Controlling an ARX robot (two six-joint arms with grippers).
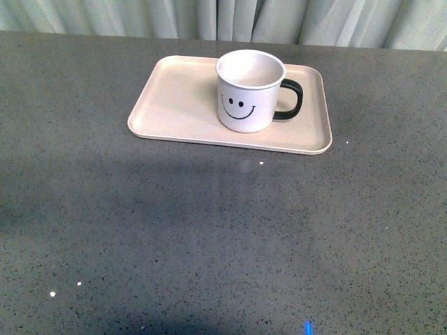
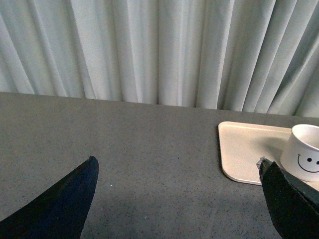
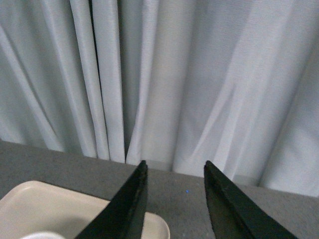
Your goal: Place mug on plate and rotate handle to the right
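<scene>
Standing upright in the upper middle of the front view, the mug (image 1: 250,91) rests on the plate (image 1: 174,98), a little right of the plate's centre. Its smiley face looks toward the camera, and the black handle (image 1: 292,98) sticks out toward the right side of the frame, above the plate's right end. The plate lies flat on the grey speckled table (image 1: 209,237), its long side running across the picture, with a pale curtain (image 1: 209,17) along the top edge behind it. Neither arm shows in this view.

The left wrist view shows the left claw (image 2: 178,160) spread wide with nothing between its dark fingers (image 2: 60,204), hanging over bare table. The plate (image 2: 244,149) and mug (image 2: 306,152) sit beyond one fingertip, apart from it.

The right wrist view shows the right claw (image 3: 175,163) with its fingers (image 3: 124,209) parted and empty, pointed at the curtain (image 3: 199,74). A corner of the plate (image 3: 50,209) lies beside one finger.
</scene>
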